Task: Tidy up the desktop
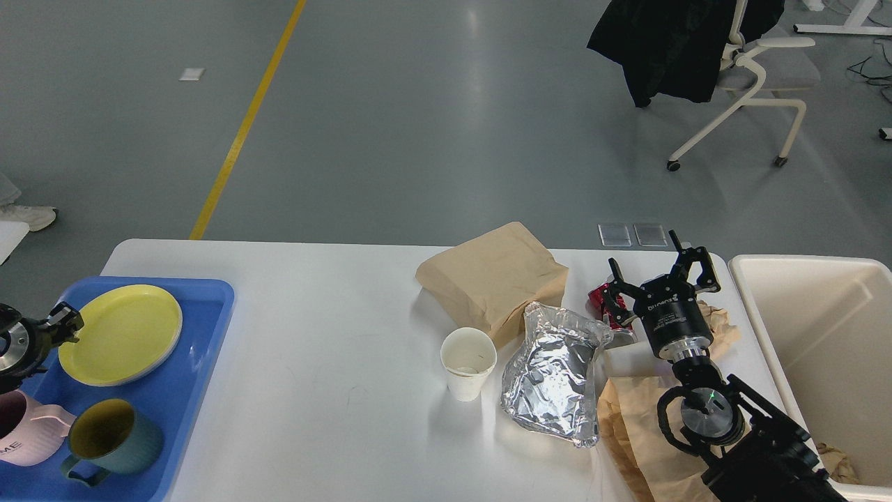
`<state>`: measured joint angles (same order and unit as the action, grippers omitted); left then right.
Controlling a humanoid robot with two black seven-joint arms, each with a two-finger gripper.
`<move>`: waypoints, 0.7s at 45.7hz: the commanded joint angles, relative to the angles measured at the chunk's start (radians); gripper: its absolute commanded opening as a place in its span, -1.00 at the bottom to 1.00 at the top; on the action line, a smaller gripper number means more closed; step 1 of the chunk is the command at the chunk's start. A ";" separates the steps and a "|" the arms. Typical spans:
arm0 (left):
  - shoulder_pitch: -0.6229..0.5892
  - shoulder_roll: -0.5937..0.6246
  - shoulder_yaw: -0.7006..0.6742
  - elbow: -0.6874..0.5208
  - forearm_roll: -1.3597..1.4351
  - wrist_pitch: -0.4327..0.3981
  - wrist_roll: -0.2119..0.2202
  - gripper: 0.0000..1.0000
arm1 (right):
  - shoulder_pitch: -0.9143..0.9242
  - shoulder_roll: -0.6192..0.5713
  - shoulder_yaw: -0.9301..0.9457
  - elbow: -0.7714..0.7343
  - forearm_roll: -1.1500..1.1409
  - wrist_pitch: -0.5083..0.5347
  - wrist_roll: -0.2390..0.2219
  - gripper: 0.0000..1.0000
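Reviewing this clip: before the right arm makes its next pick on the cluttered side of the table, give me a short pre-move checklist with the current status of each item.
1. right gripper open: ok, fingers spread wide, nothing held.
2. Target within reach: ok, crushed red can lies right beside the gripper, partly hidden by it.
3. Drop spot free: ok, cream bin at the table's right edge has room; only some crumpled paper inside.
4. Spill hazard: cannot tell, white paper cup stands upright, contents unclear.
5. Neighbours clear of the path: not ok, foil bag and brown paper bag crowd the can.
6. left gripper out of the way: ok, far off over the blue tray.
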<state>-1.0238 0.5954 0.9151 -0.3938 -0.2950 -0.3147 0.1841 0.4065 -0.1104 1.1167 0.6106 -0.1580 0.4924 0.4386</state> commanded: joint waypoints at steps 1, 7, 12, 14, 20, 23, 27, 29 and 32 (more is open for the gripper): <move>-0.048 0.021 -0.077 -0.010 0.010 -0.012 -0.002 0.92 | 0.000 0.000 0.000 0.000 0.000 0.000 0.000 1.00; -0.050 0.154 -0.377 -0.004 0.019 -0.014 -0.011 0.93 | 0.000 0.000 0.000 0.000 0.000 0.000 0.000 1.00; -0.021 0.224 -0.862 -0.003 0.020 -0.014 -0.034 0.93 | 0.000 0.000 0.000 0.001 0.000 0.000 0.000 1.00; 0.049 0.215 -1.072 -0.010 0.020 -0.015 -0.037 0.93 | 0.000 0.000 0.000 0.001 0.000 0.000 0.000 1.00; 0.221 0.112 -1.583 -0.042 0.025 -0.049 -0.041 0.93 | 0.000 0.000 0.000 0.001 0.000 0.000 0.000 1.00; 0.238 0.048 -1.754 -0.045 0.025 -0.076 -0.060 0.93 | 0.000 0.000 0.000 0.000 0.000 0.000 0.000 1.00; 0.255 -0.032 -1.837 -0.051 0.031 -0.095 -0.101 0.93 | 0.000 0.000 0.000 0.001 0.000 0.000 0.000 1.00; 0.261 -0.060 -1.842 -0.065 0.030 -0.119 -0.110 0.93 | 0.000 0.000 0.000 0.000 0.000 0.000 -0.001 1.00; 0.316 -0.092 -1.886 -0.123 0.028 -0.135 -0.123 0.93 | 0.000 0.000 0.000 0.000 0.000 0.000 0.000 1.00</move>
<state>-0.7698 0.5699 -0.8980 -0.4502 -0.2656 -0.4141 0.0879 0.4065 -0.1105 1.1169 0.6121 -0.1580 0.4924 0.4386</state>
